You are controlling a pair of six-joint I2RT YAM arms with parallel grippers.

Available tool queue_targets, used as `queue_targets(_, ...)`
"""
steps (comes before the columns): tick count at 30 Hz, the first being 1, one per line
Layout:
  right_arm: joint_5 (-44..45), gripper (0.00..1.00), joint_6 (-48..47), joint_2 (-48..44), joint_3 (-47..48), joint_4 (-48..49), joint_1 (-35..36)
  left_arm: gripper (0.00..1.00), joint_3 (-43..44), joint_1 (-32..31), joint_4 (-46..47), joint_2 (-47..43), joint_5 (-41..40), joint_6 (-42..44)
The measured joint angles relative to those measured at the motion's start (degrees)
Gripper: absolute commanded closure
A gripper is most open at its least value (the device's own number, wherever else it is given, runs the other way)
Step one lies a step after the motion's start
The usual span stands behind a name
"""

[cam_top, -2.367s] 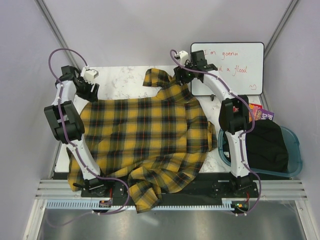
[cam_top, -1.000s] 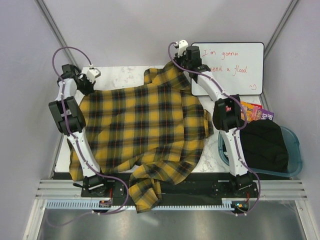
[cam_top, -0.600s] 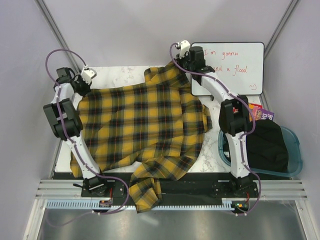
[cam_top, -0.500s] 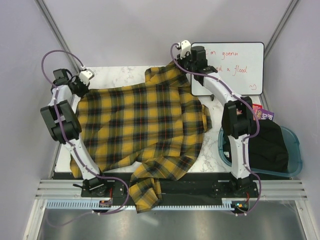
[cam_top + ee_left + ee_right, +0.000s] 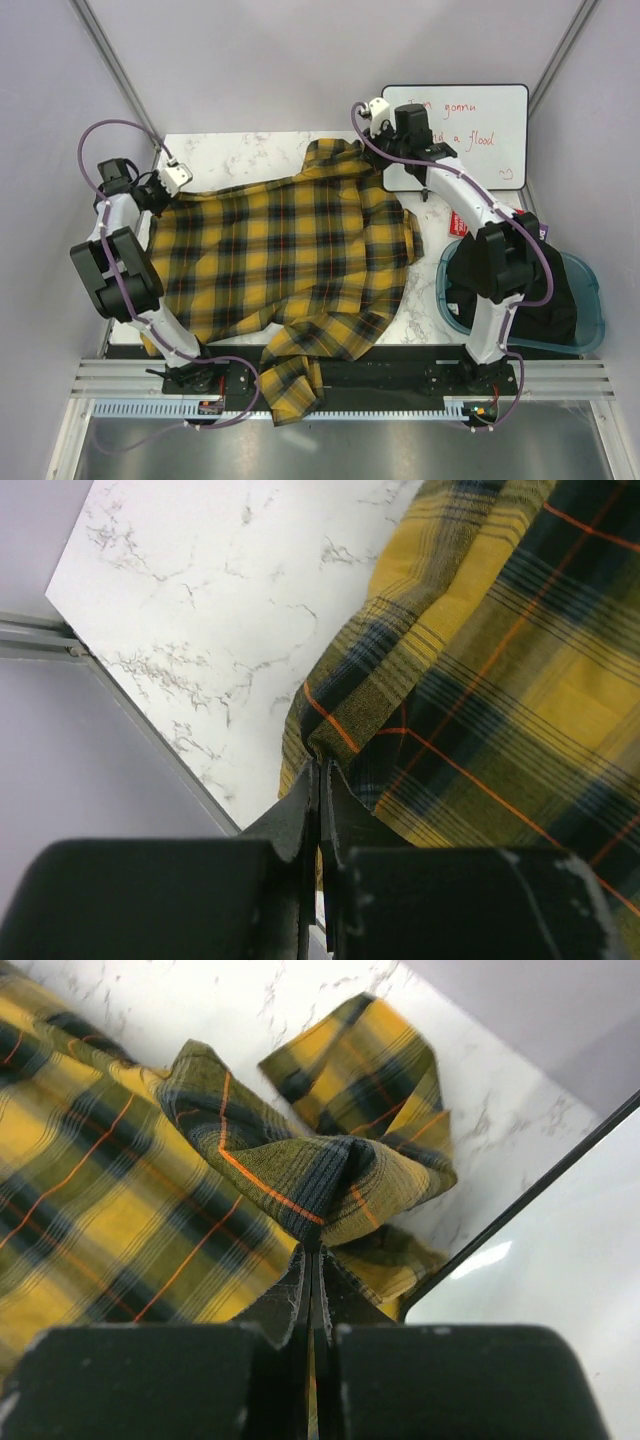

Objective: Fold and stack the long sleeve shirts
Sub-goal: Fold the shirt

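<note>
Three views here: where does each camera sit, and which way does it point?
Top external: fixed above and behind, looking down on the table; shows the left arm, the right arm and the spread shirt.
Left wrist: on the left arm, looking along its shut jaws at the pinched shirt edge.
Right wrist: on the right arm, looking along its shut jaws at a pinched shirt fold.
Shared: all three show the shirt.

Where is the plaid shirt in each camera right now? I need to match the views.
Top external: shirt spread across the middle of the table, cloth hanging off the near edge.
Left wrist: shirt fills the right side, its edge pinched in the left gripper.
Right wrist: shirt at left and centre, a bunched fold pinched in the right gripper.
Shared landmark: the marble table.
</note>
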Motion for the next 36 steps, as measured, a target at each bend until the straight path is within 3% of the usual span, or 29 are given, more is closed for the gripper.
queue_targets(8,-2.0,1.0,-0.4,-8.6,-10.1,-4.2,0.6,0.98,-9.8,2.8,-1.1,-7.6,1.0,8.4)
queue_targets(19,-3.1,1.0,-0.5,-16.4,-17.4,-8.6,2.4,0.98,-15.5,3.8,-5.2,-14.3,2.0,17.2)
queue_targets(36,-3.0,1.0,2.6,-23.6,-30.4,-11.2,9.2,0.98,-21.8,6.2,-8.1,-18.2,1.9,22.4)
